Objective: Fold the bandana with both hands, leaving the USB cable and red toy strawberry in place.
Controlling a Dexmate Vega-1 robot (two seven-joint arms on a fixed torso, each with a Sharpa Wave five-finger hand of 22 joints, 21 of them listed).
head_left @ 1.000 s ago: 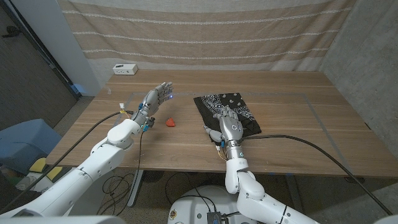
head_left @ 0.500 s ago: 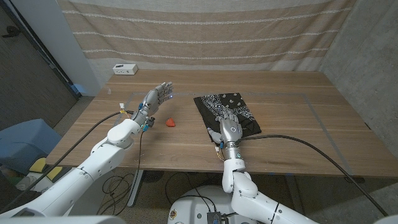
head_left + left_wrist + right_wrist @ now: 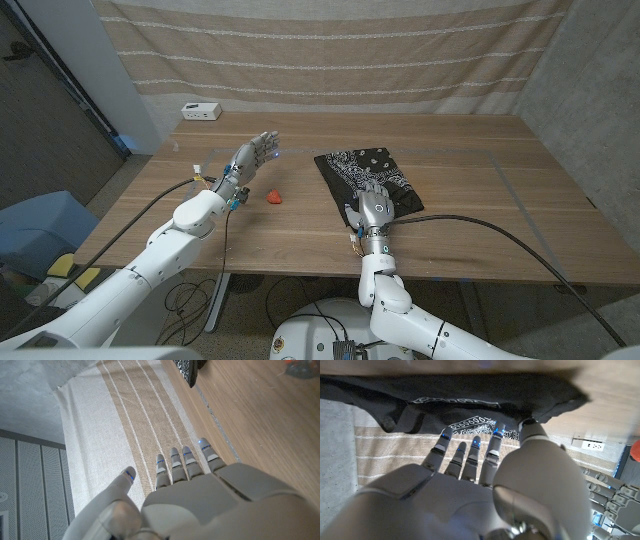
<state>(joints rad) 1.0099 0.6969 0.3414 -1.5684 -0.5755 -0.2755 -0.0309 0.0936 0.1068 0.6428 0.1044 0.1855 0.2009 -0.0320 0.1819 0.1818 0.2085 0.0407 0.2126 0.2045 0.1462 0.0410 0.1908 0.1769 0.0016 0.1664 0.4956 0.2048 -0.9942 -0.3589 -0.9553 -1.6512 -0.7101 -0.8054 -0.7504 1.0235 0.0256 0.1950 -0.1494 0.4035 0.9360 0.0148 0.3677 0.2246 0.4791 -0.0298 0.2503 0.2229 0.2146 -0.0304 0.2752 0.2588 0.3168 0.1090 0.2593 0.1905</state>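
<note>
**Bandana folded to a broad panel, one hand on it**

The black paisley-print cloth bandana (image 3: 368, 178) lies right of centre in the head view as a broad rectangle, so at least one fold looks done; whether more is wanted I cannot tell. The small red toy strawberry (image 3: 272, 196) sits left of centre, apart from the cloth. The right hand (image 3: 374, 207) rests with fingers spread on the bandana's near edge, gripping nothing visibly. The left hand (image 3: 250, 157) hangs above the table at upper left, fingers extended, empty.
</note>
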